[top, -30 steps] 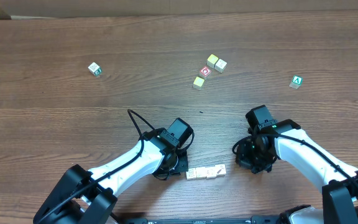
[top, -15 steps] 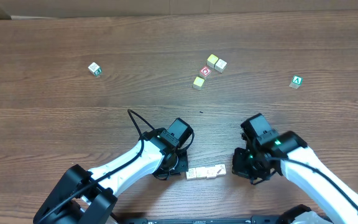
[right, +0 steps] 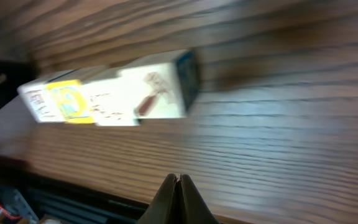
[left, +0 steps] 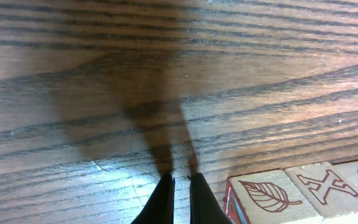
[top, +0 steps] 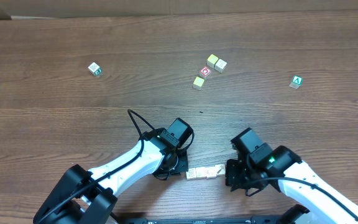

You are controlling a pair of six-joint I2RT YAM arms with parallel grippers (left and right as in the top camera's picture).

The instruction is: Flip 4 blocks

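**Both jaws shut beside the row of four blocks**

The four blocks point(top: 206, 173) lie side by side, touching, in one short row at 6 o'clock on the wooden counter point(top: 55, 112), close to its near edge. In the right wrist view the row point(right: 110, 93) shows cream tops with small printed marks, one top pale yellow point(right: 67, 101), and a hammer-like drawing on the end block point(right: 157, 93). In the left wrist view the end block point(left: 263, 194) bears a leaf and its neighbour point(left: 325, 183) an X.

The left arm point(top: 135, 158) brings its jaws down at 9 o'clock of the row, just beside the leaf block; they are closed together with only a thin slit between them and grip nothing. The right arm point(top: 291, 171) sets its jaws at 3 o'clock of the row, near the hammer end; they are pressed fully together and empty.

Well apart, toward 12 o'clock, stand a red cube point(top: 206, 71), two cream cubes point(top: 216, 62) touching each other, and a yellowish cube point(top: 198, 82). A green cube point(top: 297, 81) sits at 2 o'clock and a lone pale cube point(top: 94, 68) at 10 o'clock.
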